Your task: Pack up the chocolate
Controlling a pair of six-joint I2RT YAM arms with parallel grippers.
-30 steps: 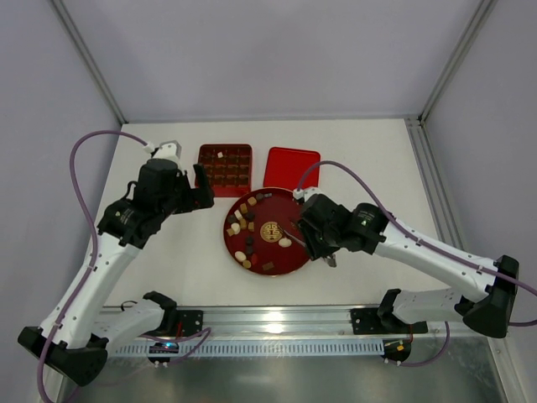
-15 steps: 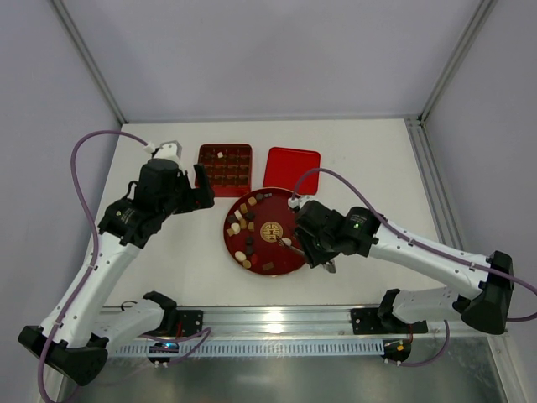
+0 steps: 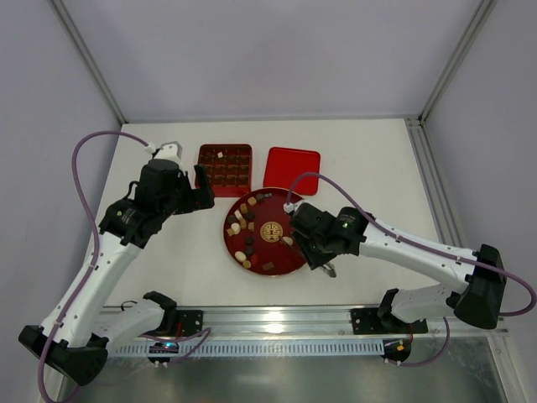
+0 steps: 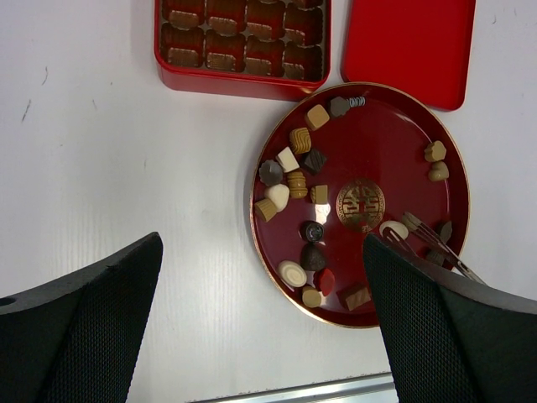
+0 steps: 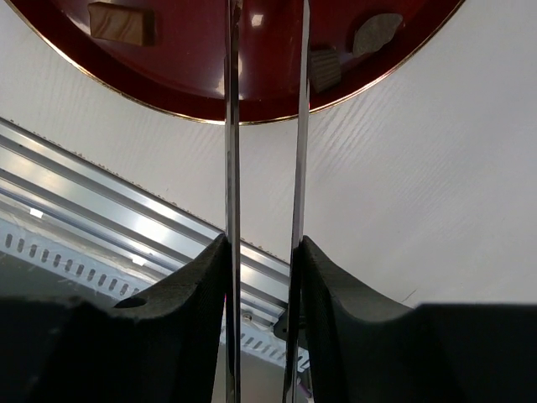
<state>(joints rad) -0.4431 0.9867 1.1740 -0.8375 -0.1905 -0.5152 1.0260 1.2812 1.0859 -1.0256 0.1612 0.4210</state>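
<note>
Right gripper [image 5: 262,252] pinches metal tweezers [image 5: 232,126]; their tips lie just beside a cream-white chocolate [image 4: 393,228], lower right on the plate [image 4: 403,126]. Left gripper [image 4: 262,285] spread wide.

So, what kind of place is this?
Probably a robot lab cell: a left arm and a right arm bolted to a white table, plain walls in a metal frame, and an aluminium rail.

Chocolate pieces [image 4: 295,181] scatter over the round red plate [image 4: 394,143] right of centre; metal tongs [image 4: 432,243] reach over its lower right. Gridded red box [image 4: 239,82] top centre.
</note>
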